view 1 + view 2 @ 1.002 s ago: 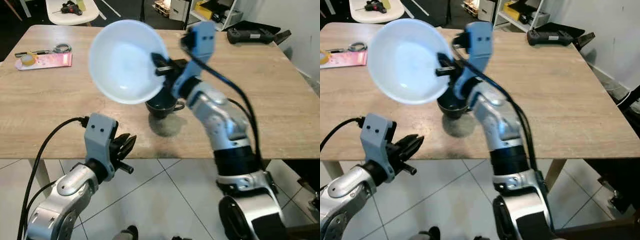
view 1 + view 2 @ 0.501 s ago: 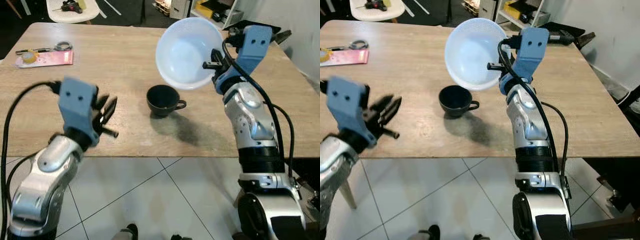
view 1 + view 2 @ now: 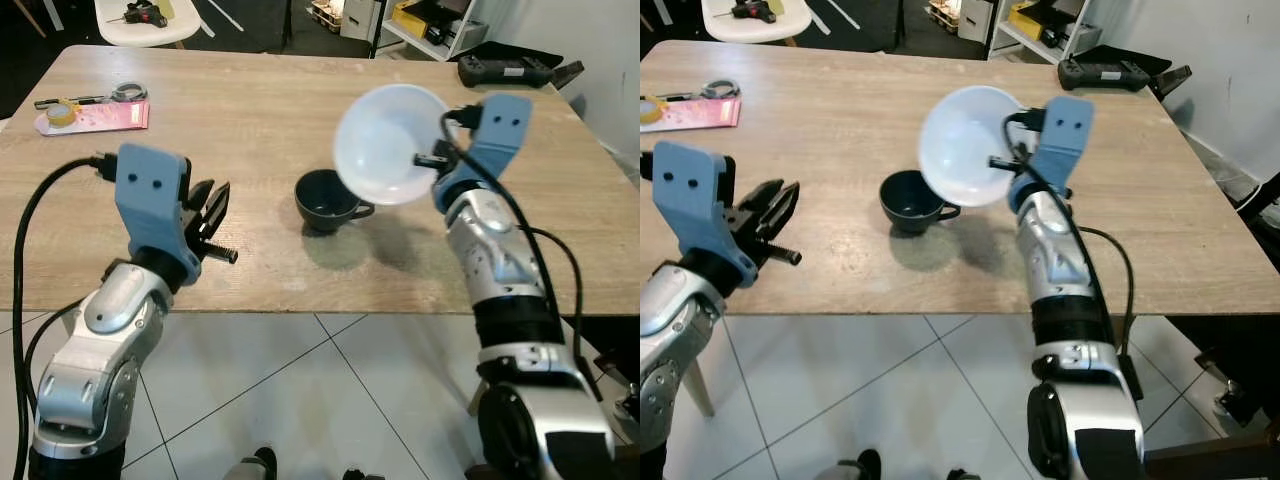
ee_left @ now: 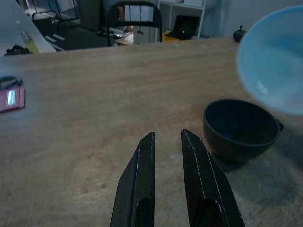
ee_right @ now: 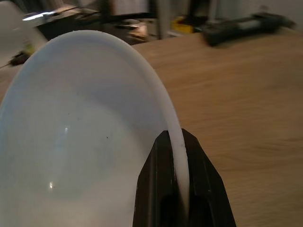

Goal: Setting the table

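Centrally, we see our right gripper (image 5: 182,189) pinching the rim of a white bowl (image 3: 390,143), one black finger on each side of the thin wall. We hold the bowl tilted on edge in the air above the wooden table (image 3: 250,120), its hollow facing back toward our head camera. Its lower edge hangs just beside and above a dark cup (image 3: 327,200), which stands upright on the table with its handle pointing to our right; we cannot tell whether bowl and cup touch.

Our left gripper (image 4: 166,142) hovers over the near edge of the table, to the left of the cup and apart from it. Its two fingers are parted by a narrow gap and grasp nothing; they point forward across the table, past the left of the cup.

At the far left corner of the table lie a pink card (image 3: 95,118), a roll of yellow tape (image 3: 60,113) and a small metal tool (image 3: 122,95). A black controller (image 3: 1112,72) rests at the far right corner. Beyond the table stands a white chair (image 3: 145,25) carrying a red and black tool (image 3: 140,14).
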